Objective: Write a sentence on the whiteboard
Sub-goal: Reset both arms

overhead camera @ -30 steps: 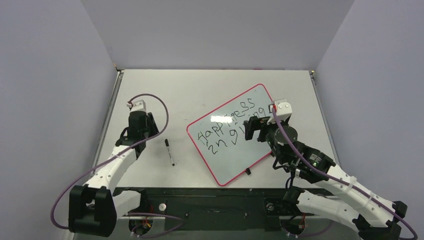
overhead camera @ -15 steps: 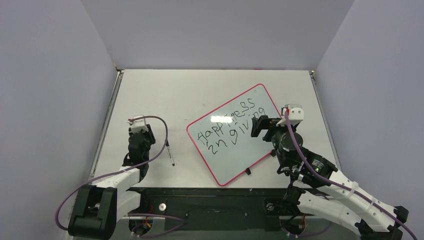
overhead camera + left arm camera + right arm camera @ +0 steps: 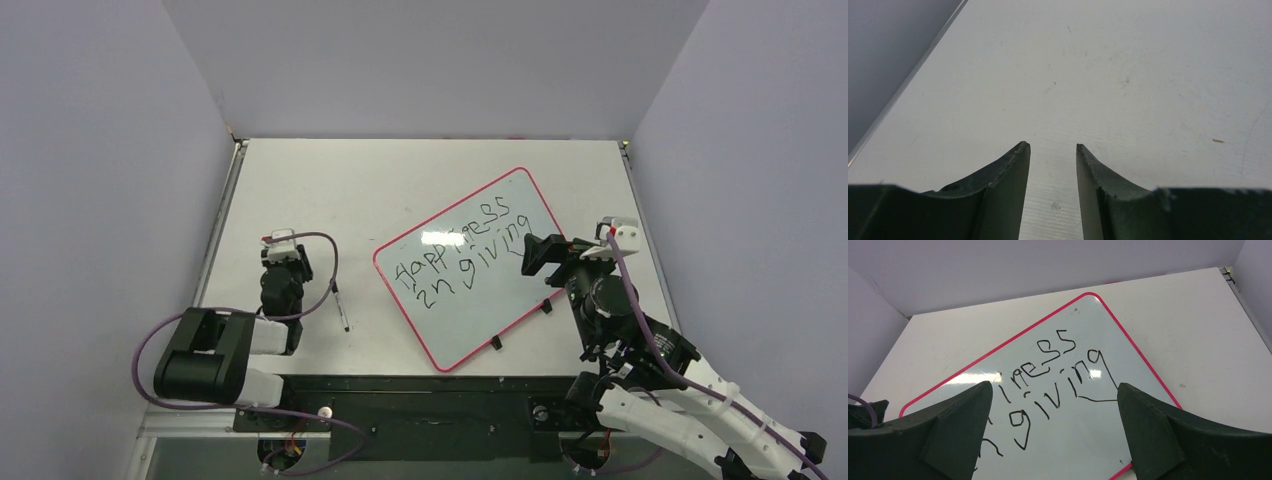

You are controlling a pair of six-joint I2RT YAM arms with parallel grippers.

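A red-rimmed whiteboard is lying angled on the surface, right of centre, carrying the sentence in black. The right fingers are hanging spread wide and empty over its right edge; dipping lower could smear the lettering. The left fingers are sitting slightly apart, empty, near the marker, which a nudge might roll.

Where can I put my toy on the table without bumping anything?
Best: the far-left grey tabletop, between the back wall and the red-rimmed white whiteboard. The far-right corner is bare too. Crowded: by the thin black marker pen beside the left gripper, and around the right gripper.
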